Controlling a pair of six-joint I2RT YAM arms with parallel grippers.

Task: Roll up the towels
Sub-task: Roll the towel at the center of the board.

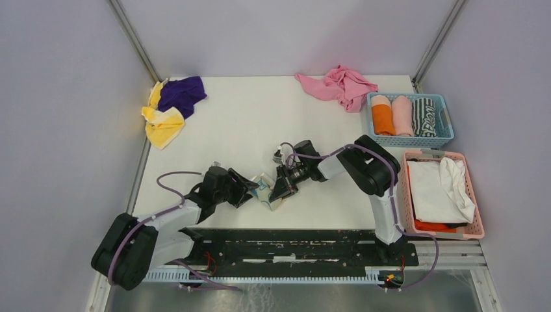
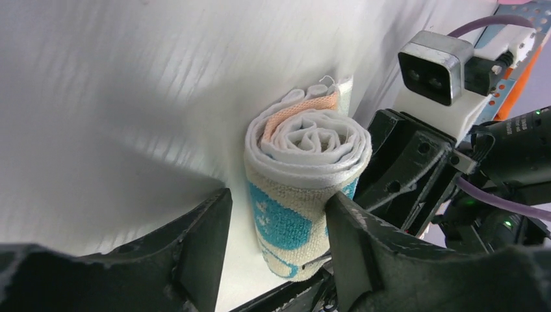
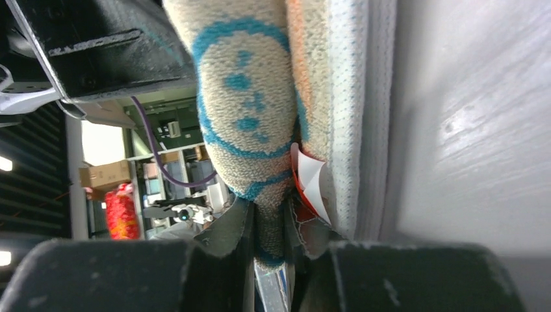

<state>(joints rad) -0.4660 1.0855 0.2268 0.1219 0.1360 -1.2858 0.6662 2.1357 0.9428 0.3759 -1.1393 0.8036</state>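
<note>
A cream towel with a blue pattern (image 1: 266, 190) is rolled into a tight roll and lies on its side on the white table, near the front middle. In the left wrist view the roll (image 2: 305, 169) shows its spiral end. My left gripper (image 2: 278, 218) is open around the roll: its right finger touches the roll and its left finger stands clear. It reaches in from the left in the top view (image 1: 250, 188). My right gripper (image 3: 268, 227) is shut on the towel's (image 3: 247, 97) outer edge, coming in from the right (image 1: 283, 187).
A pink towel (image 1: 339, 84) lies crumpled at the back. Yellow and purple towels (image 1: 170, 104) lie at the back left. A blue basket (image 1: 448, 123) holds rolled towels. A pink basket (image 1: 404, 195) holds white cloth at the right.
</note>
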